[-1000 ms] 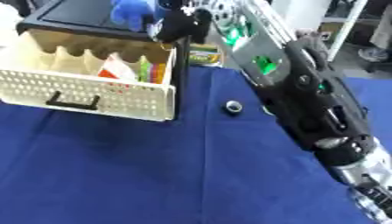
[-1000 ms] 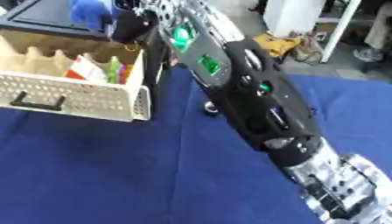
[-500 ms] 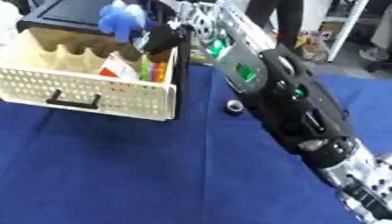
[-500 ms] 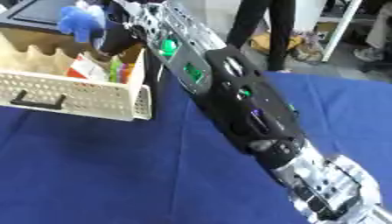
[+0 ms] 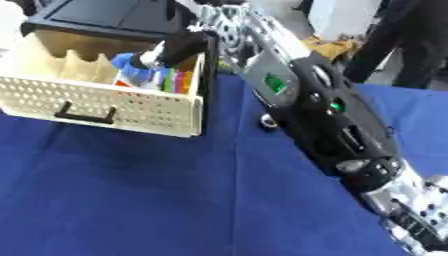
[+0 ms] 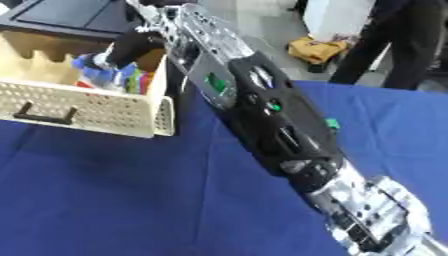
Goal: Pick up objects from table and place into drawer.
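Blue object (image 5: 133, 67) has dropped from above the cabinet into the open drawer (image 5: 105, 107) at 10 o'clock, right hand (image 5: 175, 47) still pinching it; release remains.

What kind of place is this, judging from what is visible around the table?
Probably a robotics lab or workshop, not a home. A table under dark blue cloth holds a cream perforated plastic drawer set out for the robot's black right hand, with grey flooring and a yellow bag behind.

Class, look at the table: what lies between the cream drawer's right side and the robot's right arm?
A small dark round object sits on the blue cloth there, visible in the left eye view; the arm hides it in the right.
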Tool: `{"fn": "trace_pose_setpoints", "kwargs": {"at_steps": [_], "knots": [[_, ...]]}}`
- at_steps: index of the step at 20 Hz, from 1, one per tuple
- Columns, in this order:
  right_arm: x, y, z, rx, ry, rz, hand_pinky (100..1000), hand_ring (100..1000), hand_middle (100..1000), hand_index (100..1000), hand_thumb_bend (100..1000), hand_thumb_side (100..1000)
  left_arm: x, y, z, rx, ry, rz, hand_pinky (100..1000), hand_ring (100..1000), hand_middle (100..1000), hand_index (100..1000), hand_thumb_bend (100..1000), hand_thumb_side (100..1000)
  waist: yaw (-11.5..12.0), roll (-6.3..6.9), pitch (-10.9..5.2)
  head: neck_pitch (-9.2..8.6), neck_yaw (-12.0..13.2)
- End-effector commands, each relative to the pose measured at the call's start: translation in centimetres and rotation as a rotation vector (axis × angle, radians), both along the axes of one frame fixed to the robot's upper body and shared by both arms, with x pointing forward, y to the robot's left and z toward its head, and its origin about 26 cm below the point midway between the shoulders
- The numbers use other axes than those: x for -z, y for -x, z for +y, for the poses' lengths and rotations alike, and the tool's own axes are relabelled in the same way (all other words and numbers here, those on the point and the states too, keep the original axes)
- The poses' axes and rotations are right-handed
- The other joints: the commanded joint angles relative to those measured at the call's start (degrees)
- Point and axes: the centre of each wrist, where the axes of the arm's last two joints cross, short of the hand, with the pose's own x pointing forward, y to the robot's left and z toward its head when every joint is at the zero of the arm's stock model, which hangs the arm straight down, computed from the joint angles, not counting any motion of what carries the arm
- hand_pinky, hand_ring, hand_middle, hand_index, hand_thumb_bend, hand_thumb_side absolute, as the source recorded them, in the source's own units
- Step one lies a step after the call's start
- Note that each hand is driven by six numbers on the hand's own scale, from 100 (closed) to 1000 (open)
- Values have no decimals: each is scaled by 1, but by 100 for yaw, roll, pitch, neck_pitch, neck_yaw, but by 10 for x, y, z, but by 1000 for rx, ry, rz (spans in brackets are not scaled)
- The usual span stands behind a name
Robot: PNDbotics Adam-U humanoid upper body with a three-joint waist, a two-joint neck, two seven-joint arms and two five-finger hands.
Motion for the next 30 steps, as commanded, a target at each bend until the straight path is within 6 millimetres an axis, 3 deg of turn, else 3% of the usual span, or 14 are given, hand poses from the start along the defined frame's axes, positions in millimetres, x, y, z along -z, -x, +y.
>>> {"fn": "trace_pose_setpoints", "kwargs": {"at_steps": [1, 7, 13, 16, 17, 18, 20, 24, 28, 30], "knots": [[-17, 5, -1, -7, -32, -55, 452, 575, 645, 912, 637, 498, -7, 3, 0, 5, -9, -24, 370, 100, 243, 819, 100, 1000, -6, 41, -89, -38, 2], [-41, 21, -15, -31, -157, -111, 439, 538, 611, 900, 608, 546, -7, 3, 2, -8, -12, -27, 371, 100, 243, 819, 100, 1000, -48, 73, -105, -19, 66], [-75, 59, -50, -68, -369, -216, 430, 520, 589, 877, 530, 597, -12, 4, 6, -51, -49, -57, 373, 100, 243, 820, 100, 1000, -138, 130, -130, 21, 170], [-84, 80, -71, -90, -452, -270, 430, 519, 590, 873, 505, 579, -15, 5, 7, -73, -75, -74, 374, 100, 242, 820, 100, 1000, -201, 169, -134, 37, 235], [-87, 88, -77, -100, -475, -284, 431, 520, 591, 870, 503, 578, -15, 5, 8, -79, -82, -78, 374, 100, 242, 819, 100, 1000, -217, 180, -134, 40, 251], [-88, 96, -84, -109, -499, -303, 432, 521, 595, 867, 435, 647, -16, 5, 8, -83, -90, -83, 374, 100, 241, 813, 100, 1000, -237, 194, -133, 47, 268], [-91, 111, -97, -121, -539, -344, 435, 525, 595, 863, 493, 576, -18, 5, 9, -95, -105, -92, 375, 100, 241, 806, 100, 1000, -272, 218, -131, 56, 298], [-88, 136, -120, -124, -604, -410, 439, 528, 595, 848, 481, 574, -20, 6, 10, -116, -161, -103, 384, 100, 244, 795, 100, 996, -342, 271, -121, 72, 346], [-82, 139, -142, -80, -661, -453, 445, 534, 596, 816, 452, 603, -27, 7, 12, -143, -262, -116, 395, 100, 250, 766, 100, 973, -401, 323, -109, 88, 373], [-77, 136, -154, -50, -695, -478, 452, 539, 591, 797, 383, 636, -31, 8, 13, -164, -346, -123, 407, 100, 258, 756, 100, 968, -425, 352, -101, 103, 376]]}}
